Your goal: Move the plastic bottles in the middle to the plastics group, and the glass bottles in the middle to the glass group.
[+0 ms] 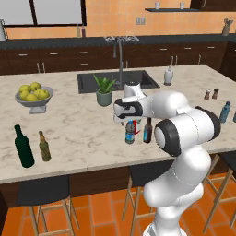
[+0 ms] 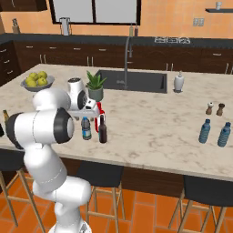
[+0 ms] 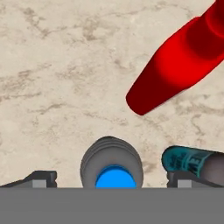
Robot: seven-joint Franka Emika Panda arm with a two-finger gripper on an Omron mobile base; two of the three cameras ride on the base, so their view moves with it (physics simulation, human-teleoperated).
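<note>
Spread gripper (image 3: 111,178) is hanging over the water bottle (image 3: 111,168) — red bottle (image 3: 183,61) and brown bottle (image 3: 194,161) are standing just beside it on the counter (image 3: 57,78).

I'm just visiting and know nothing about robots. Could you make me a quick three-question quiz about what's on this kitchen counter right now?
1. True or false: the gripper is open above the water bottle.
2. Which bottle stands beside the tall green wine bottle? A) small olive-amber bottle B) red bottle C) brown bottle
3. What fills the grey bowl?

Key: 1 true; 2 A; 3 yellow-green fruit.
</note>
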